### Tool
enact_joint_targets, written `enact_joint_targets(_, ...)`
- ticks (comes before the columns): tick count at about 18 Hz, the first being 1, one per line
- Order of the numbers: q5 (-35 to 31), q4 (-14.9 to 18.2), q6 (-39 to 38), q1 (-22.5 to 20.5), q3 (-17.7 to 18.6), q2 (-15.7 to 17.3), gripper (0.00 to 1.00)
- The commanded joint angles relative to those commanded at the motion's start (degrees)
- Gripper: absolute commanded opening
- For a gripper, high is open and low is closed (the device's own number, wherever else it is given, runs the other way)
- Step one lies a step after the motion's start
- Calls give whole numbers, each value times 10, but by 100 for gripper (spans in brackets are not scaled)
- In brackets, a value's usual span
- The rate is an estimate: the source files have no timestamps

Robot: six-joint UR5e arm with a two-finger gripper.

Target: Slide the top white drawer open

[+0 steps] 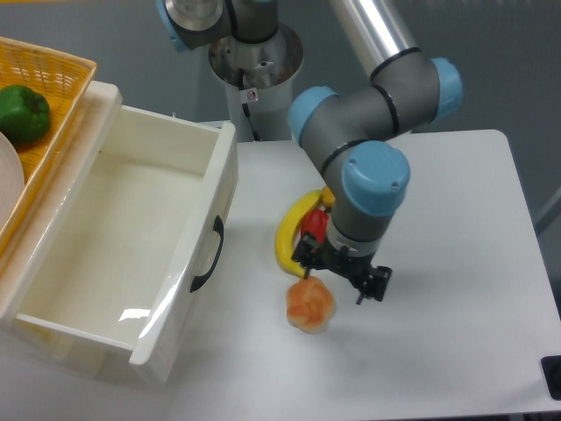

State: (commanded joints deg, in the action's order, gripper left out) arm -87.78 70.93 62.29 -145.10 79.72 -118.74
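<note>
No words, brands or numbers can be read; a small red-marked sticker on the robot base (252, 88) is illegible.

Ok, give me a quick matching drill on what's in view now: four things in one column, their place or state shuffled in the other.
Things:
1. top white drawer
2. green pepper
3. banana
4. pincer

Place or state:
A. in the yellow basket
B. hovering beside the orange-brown bread roll
C. pulled out, nothing inside
D. curved on the table, partly behind the arm

Pairs: 1-C, 2-A, 3-D, 4-B
</note>
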Motion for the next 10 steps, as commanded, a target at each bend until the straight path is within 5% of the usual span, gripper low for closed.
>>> enact_joint_targets(4,-12,-1,110,-25,-7,-9,100)
enact_joint_targets(10,-9,5,167,-64,-14,-9,100)
